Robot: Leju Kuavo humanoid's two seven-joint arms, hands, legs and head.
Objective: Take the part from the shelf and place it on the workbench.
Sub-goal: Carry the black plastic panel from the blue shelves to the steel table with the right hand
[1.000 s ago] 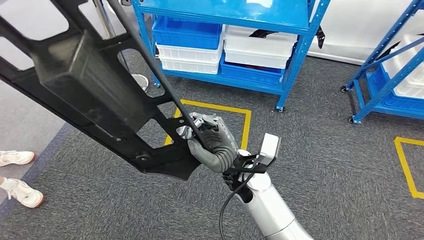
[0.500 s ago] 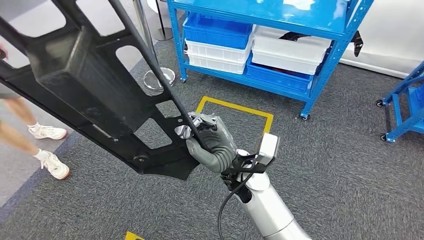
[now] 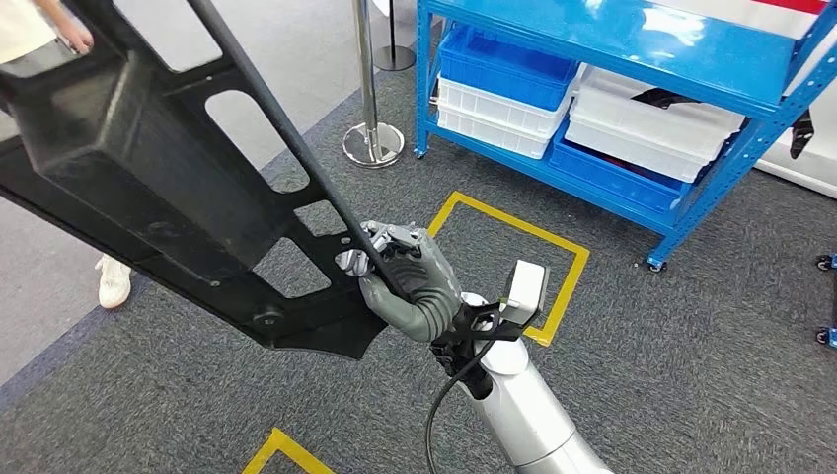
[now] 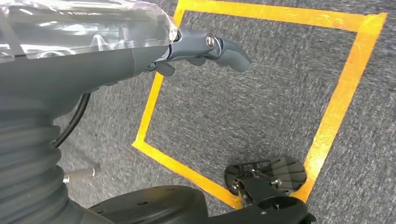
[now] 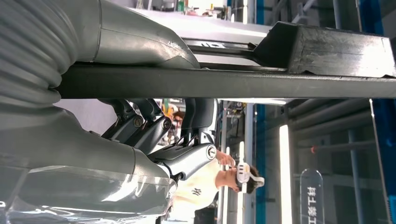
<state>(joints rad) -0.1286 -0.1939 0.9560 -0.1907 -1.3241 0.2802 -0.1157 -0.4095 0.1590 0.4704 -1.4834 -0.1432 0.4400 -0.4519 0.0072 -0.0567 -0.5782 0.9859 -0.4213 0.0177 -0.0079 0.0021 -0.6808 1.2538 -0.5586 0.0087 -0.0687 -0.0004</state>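
The part is a large black frame with a boxy block and open cut-outs, held up across the left of the head view. My right hand grips one of its thin bars near its lower end, fingers wrapped around it. In the right wrist view the same bar runs across the right hand, with the block further along. My left hand hangs over the grey carpet and holds nothing, one finger stretched out.
A blue shelf with blue bins and white bins stands at the back right. A chrome post is beside it. Yellow tape squares mark the carpet. A person stands at the left, one shoe showing.
The camera has turned: shelf and yellow square have slid right in the picture, and so has the post. My right hand holds the part as before. The person has shifted.
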